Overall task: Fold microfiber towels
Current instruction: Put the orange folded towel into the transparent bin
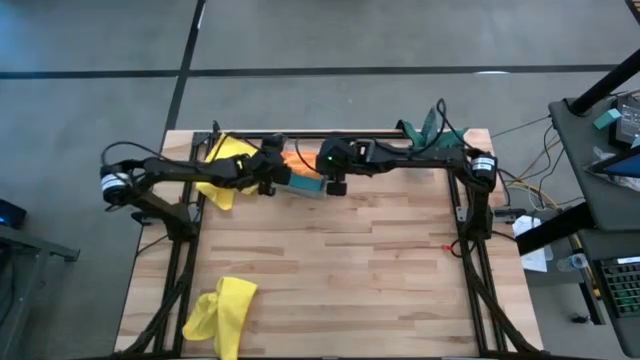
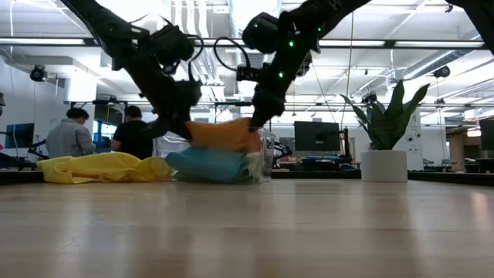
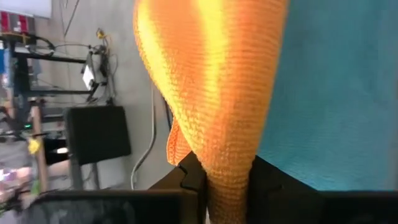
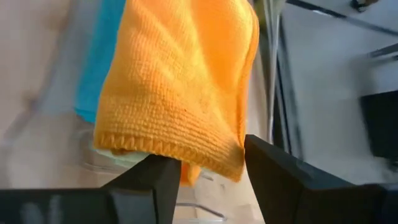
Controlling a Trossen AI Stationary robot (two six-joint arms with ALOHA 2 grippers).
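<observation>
The orange towel (image 2: 222, 133) lies on top of the turquoise towel (image 2: 208, 164) in the clear plastic tray (image 2: 265, 158). The left gripper (image 3: 227, 186) pinches the orange towel's edge between narrow fingers, while the right gripper (image 4: 208, 180) stands parted around its folded corner. Beside the tray, farther left, lies a crumpled yellow towel (image 2: 104, 167).

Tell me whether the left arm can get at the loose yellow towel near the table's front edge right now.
Probably not yet: the left gripper is pinched on the orange towel over the tray. The yellow towel itself lies uncovered.
</observation>
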